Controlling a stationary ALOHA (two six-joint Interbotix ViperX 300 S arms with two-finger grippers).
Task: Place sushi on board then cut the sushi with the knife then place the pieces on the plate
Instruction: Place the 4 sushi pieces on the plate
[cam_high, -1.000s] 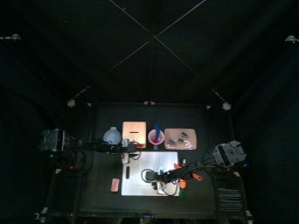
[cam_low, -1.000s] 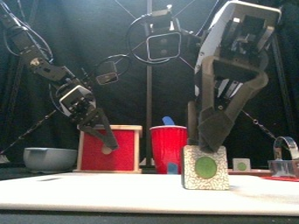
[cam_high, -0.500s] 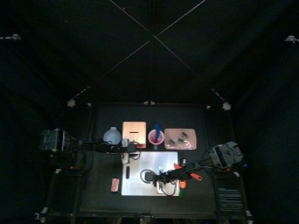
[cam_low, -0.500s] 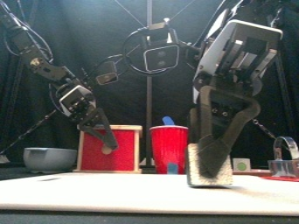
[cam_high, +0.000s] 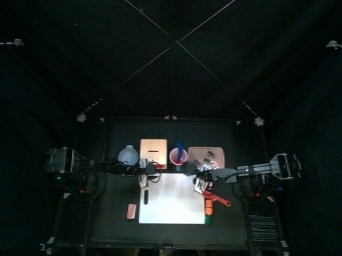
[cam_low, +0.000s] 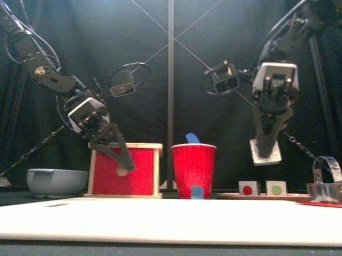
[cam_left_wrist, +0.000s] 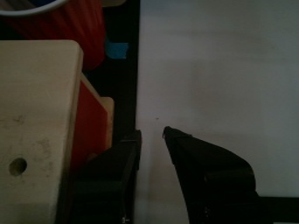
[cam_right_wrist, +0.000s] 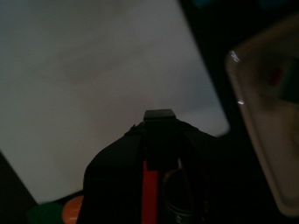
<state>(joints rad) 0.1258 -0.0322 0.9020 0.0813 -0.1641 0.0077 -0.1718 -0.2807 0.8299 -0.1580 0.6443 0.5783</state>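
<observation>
Red cup (cam_low: 194, 168) holds 1 blue knife (cam_low: 191, 138), right tool (cam_low: 269, 141) clamps a sushi piece (cam_low: 263, 152), left tool (cam_left_wrist: 149, 134) narrowly apart.

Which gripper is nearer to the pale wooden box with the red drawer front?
Left. The left gripper hangs close beside the pale wooden box; the right gripper, holding a pale sushi piece, is raised past the red cup.

Sushi piece (cam_low: 267, 150) small, indistinct
</observation>
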